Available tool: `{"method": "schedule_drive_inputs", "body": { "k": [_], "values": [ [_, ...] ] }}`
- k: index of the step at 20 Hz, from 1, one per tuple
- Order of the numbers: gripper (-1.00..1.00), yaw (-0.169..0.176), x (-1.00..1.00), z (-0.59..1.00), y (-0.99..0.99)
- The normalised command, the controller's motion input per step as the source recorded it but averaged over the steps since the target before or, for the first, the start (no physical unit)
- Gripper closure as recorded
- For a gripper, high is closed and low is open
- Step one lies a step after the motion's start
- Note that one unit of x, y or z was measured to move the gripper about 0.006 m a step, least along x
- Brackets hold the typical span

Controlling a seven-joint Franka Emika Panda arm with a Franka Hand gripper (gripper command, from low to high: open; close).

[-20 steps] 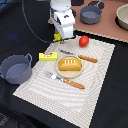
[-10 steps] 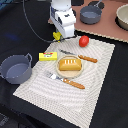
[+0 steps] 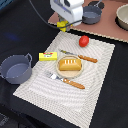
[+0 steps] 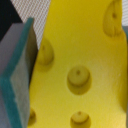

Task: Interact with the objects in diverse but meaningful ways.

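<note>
My gripper [image 3: 62, 25] is shut on the yellow cheese wedge [image 3: 62, 24] and holds it above the far left corner of the striped placemat [image 3: 95, 70]. In the wrist view the cheese wedge [image 4: 80, 70] with its round holes fills the picture beside one grey finger pad [image 4: 17, 70]. The red tomato [image 3: 84, 41] lies on the mat. The yellow butter block [image 3: 48, 56] lies at the mat's left edge. The bread loaf [image 3: 69, 64] sits on a small plate [image 3: 60, 73]. One grey-blue pot [image 3: 16, 68] stands at the exterior view's left, another [image 3: 92, 14] at the back.
A knife [image 3: 80, 56] and a fork [image 3: 66, 80] with wooden handles flank the plate. A beige bowl [image 3: 123, 17] stands at the back right on a brown board [image 3: 107, 27]. The table around the mat is dark.
</note>
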Motion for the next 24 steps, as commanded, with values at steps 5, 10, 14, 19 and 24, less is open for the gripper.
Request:
{"method": "schedule_drive_inputs", "body": {
  "k": [5, 10, 14, 19, 24],
  "values": [
    [1.0, 0.036, 0.78, 0.7, 0.53],
    [1.0, 0.012, 0.89, 0.57, 0.6],
    [1.0, 0.001, 0.92, 0.54, 0.61],
    [1.0, 0.0, 0.94, 0.48, 0.58],
    [1.0, 0.0, 0.95, 0.36, 0.5]
  ]
}}
